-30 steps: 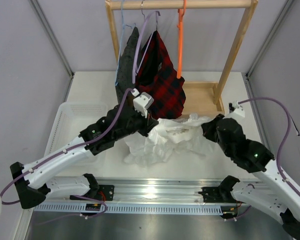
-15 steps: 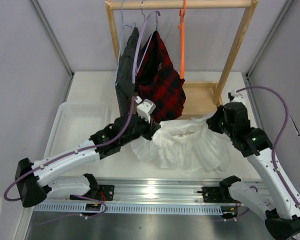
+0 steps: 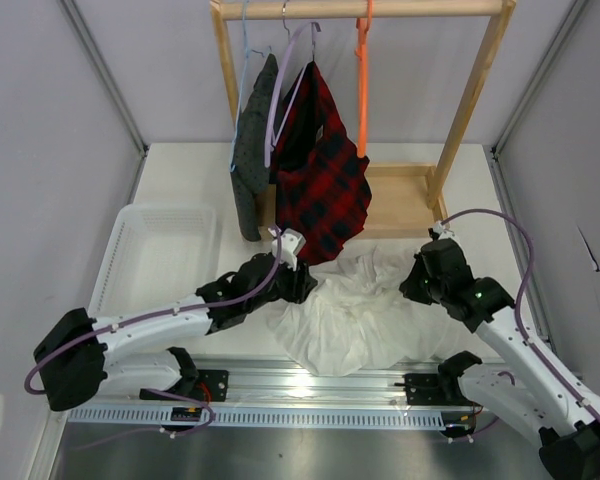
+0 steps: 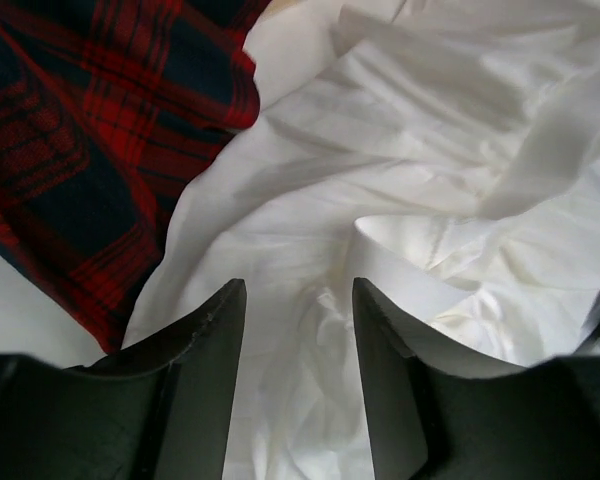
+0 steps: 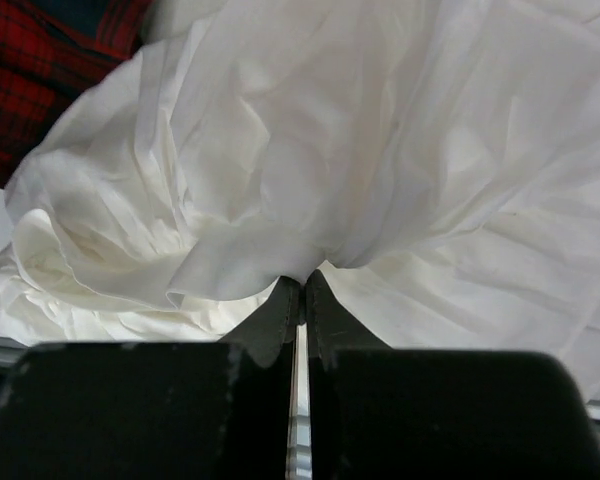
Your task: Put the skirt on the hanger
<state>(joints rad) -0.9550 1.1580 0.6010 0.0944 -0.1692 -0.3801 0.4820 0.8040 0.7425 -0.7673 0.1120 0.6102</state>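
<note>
While in right gripper (image 5: 298, 282), skirt (image 3: 355, 312) outspread.

- We see a white surface (image 3: 180, 170) carrying 3 things.
- The skirt (image 3: 355, 310) lies crumpled near the front.
- A white basket (image 3: 165, 209) sits left.
- A wooden rack base (image 3: 405, 205) stands rearward.

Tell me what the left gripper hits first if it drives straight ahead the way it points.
The left gripper would meet the skirt first: its white folds lie straight ahead between the open jaws. The plaid garment lies left of that line. Exact depth is unclear.
</note>
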